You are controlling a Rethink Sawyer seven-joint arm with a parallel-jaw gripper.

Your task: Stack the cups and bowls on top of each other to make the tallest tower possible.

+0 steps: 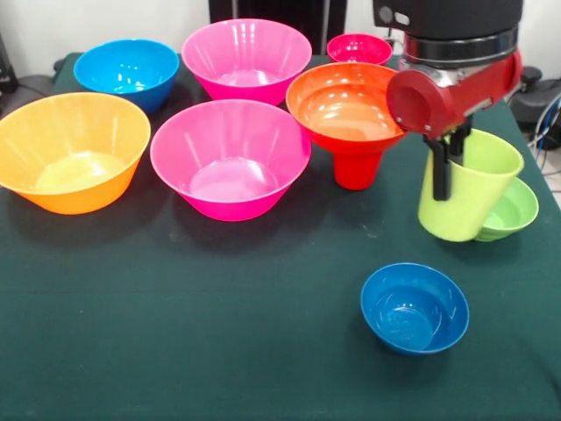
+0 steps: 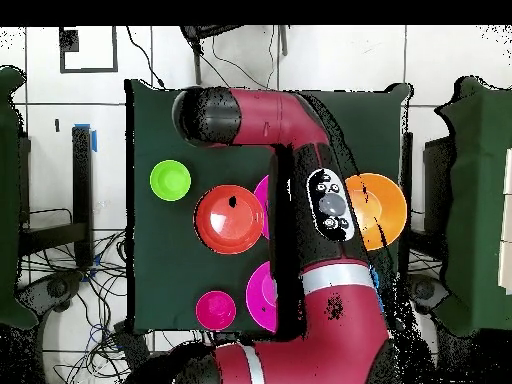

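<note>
A: Lime-green cup [image 1: 467,184] is off the cloth, tilted, near the table's right edge in the front view. Gripper [image 1: 443,167] has one dark finger [image 1: 441,171] down inside the rim and the wall pinched, so it is closed on the cup.

B: Contents?

A: Every container looks empty. Small green bowl [image 1: 510,209] sits on the table behind and below the cup, not touching it. Wide red-orange bowl [image 1: 347,102] rests on the upright red cup [image 1: 358,167]; that is the tower so far, toward the far edge. Small blue bowl [image 1: 414,307] stands alone nearer the front edge.

B: Others?

A: Two pink bowls [image 1: 230,158], [image 1: 246,57], orange bowl [image 1: 72,150] at the left edge, mid blue bowl [image 1: 127,72], small red bowl [image 1: 358,48] at the far edge.

B: Overhead?

A: Arm [image 2: 290,130] covers most of the table [image 2: 150,130]. Gripper and lime cup hidden there; the green bowl [image 2: 170,180] and red-orange bowl [image 2: 229,219] show clear.
</note>
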